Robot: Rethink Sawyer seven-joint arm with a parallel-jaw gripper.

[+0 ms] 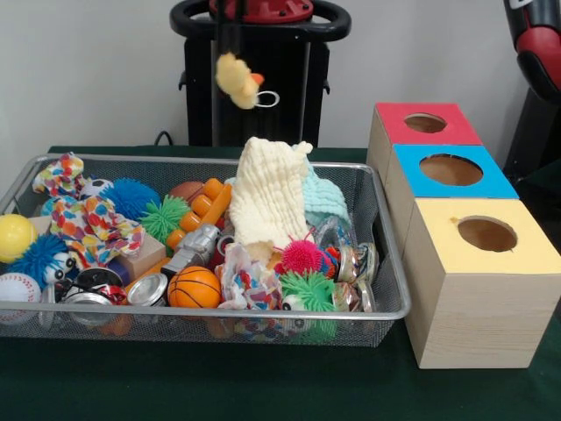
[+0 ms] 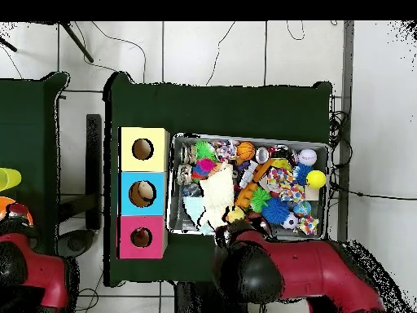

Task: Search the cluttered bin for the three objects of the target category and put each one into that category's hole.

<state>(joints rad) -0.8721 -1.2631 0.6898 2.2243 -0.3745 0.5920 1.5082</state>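
The wire mesh bin (image 1: 219,313) stands on the green table, full of toys. A pale yellow soft duck toy (image 1: 237,81) with an orange beak hangs in the air above the bin's far side. Thin dark fingers (image 1: 220,39) of my gripper (image 1: 230,58) come down from the top edge onto it. In the overhead view my red and black arm (image 2: 269,269) reaches over the bin's (image 2: 329,196) edge, and the yellow toy (image 2: 235,216) peeks out beside it. The red-topped box (image 1: 386,140) with its round hole (image 1: 425,123) stands right of the bin, farthest back. The orange tiger is hidden.
A blue-topped box (image 1: 491,184) and a yellow-topped box (image 1: 526,254) stand in a row in front of the red one. In the bin are a pale yellow cloth (image 1: 267,197), spiky balls, a basketball (image 1: 194,288), a yellow ball (image 1: 16,235) and tins. A red arm part (image 1: 539,44) shows at the top right.
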